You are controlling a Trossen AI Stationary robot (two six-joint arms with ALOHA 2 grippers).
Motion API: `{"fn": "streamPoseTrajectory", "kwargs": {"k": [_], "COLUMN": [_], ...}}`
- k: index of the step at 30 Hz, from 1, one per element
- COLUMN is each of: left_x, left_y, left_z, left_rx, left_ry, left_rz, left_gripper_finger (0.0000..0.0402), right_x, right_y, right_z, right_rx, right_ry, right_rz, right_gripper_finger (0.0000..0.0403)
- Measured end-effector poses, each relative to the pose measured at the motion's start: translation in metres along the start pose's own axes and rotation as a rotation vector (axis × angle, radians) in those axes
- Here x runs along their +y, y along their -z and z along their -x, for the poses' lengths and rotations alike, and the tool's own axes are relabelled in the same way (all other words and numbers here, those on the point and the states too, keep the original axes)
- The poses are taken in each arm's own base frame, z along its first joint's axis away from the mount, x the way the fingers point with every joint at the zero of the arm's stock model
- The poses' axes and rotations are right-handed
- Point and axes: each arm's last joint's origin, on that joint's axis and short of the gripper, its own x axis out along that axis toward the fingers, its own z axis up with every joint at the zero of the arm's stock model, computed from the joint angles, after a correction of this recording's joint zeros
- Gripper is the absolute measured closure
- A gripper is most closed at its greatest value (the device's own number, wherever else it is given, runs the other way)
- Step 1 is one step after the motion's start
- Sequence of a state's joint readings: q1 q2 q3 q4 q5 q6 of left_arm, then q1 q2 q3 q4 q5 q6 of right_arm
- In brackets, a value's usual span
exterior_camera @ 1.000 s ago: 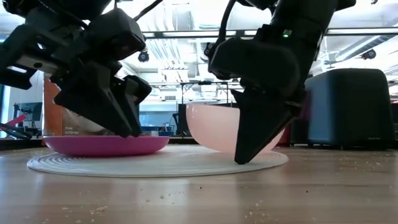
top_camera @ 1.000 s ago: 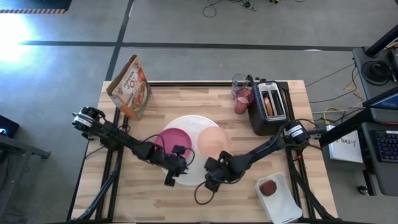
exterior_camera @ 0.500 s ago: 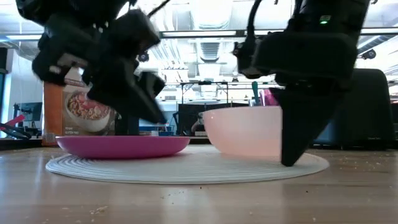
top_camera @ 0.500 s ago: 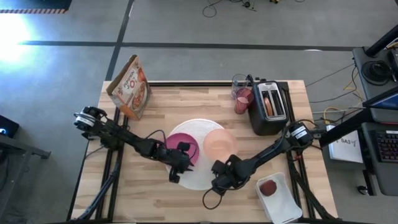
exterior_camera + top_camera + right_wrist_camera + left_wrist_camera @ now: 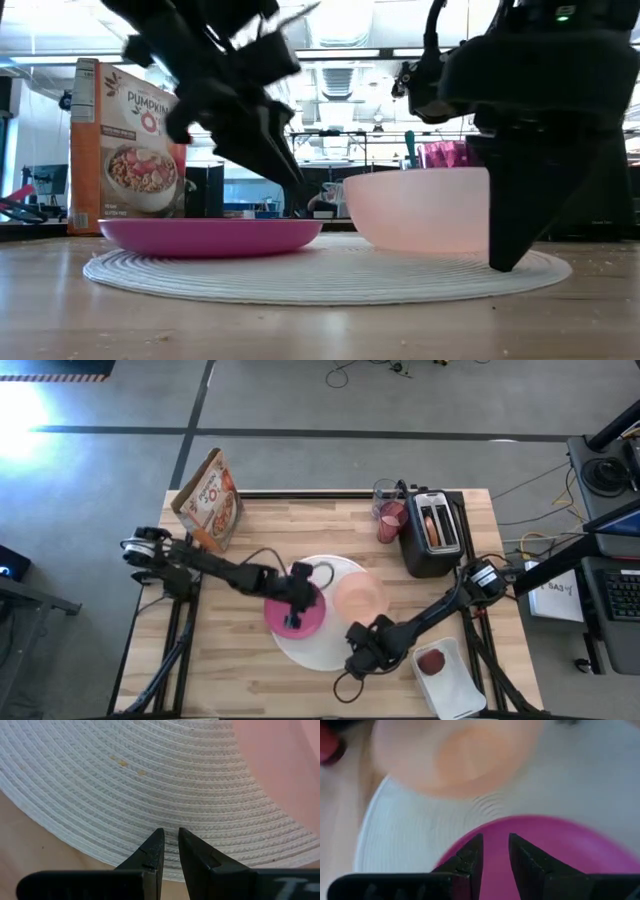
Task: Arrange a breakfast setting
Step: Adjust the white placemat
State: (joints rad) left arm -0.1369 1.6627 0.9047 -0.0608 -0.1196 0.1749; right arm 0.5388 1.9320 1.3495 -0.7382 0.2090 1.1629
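A large white woven disc (image 5: 310, 652) lies flat on the table's middle. On it sit the magenta plate (image 5: 312, 622) and the peach bowl (image 5: 358, 597), side by side. My left gripper (image 5: 292, 622) hangs slightly open just over the plate's near part (image 5: 580, 850), and I see no touch. My right gripper (image 5: 352, 665) is shut, its tips down on the disc's near-right rim (image 5: 540, 268). The pink tumbler (image 5: 390, 520) stands at the back beside the black toaster. The cereal box (image 5: 210, 500) stands far left, and the red fruit (image 5: 432, 662) lies on a white tray. My right gripper stands with its shut fingertips on the white disc, just inside its near rim (image 5: 135, 832). The fingers come steeply from above, pointing down. The disc lies flat on the table under them. Whether they pinch the rim or only press on it, I cannot tell.
The black toaster (image 5: 432, 535) with a bagel in its slot stands at the back right. The white tray (image 5: 455, 690) sits at the near right corner, close to my right arm. Bare wood lies left of the disc and along the near edge.
The white disc, with plate and bowl on it, has slid toward the table's right edge and slightly nearer, my right gripper going with it. My left gripper has risen off the disc's near-left rim and swung right and farther, over the magenta plate.
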Motion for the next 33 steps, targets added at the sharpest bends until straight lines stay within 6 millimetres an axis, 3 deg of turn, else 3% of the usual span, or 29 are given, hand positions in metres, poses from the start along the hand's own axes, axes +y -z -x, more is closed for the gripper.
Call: {"fn": "streamPoseTrajectory", "kwargs": {"k": [7,12,20,26,33], "left_x": [0.059,0.088,0.107,0.104,0.111], "left_y": [0.011,0.025,0.049,0.064,0.053], "left_z": [-0.003,-0.005,-0.02,-0.039,-0.058], "left_rx": [-0.028,0.007,0.068,0.131,0.104], "left_ry": [-0.012,-0.06,0.031,0.082,0.123], "left_rz": [0.103,0.157,0.237,0.263,0.238], "left_gripper_finger": [0.0326,0.0326,0.0326,0.0326,0.0326], "right_x": [0.0,-0.001,-0.002,-0.002,-0.003], "right_y": [0.003,0.003,0.003,0.003,0.002], "right_z": [0.001,0.001,0.006,0.007,0.01], "right_rx": [0.014,0.017,0.021,0.02,0.012], "right_ry": [0.011,0.016,0.009,0.01,0.007], "right_rz": [-0.021,-0.033,-0.046,-0.065,-0.083], "right_gripper_finger": [0.0356,0.0356,0.0356,0.0356,0.0356]}}
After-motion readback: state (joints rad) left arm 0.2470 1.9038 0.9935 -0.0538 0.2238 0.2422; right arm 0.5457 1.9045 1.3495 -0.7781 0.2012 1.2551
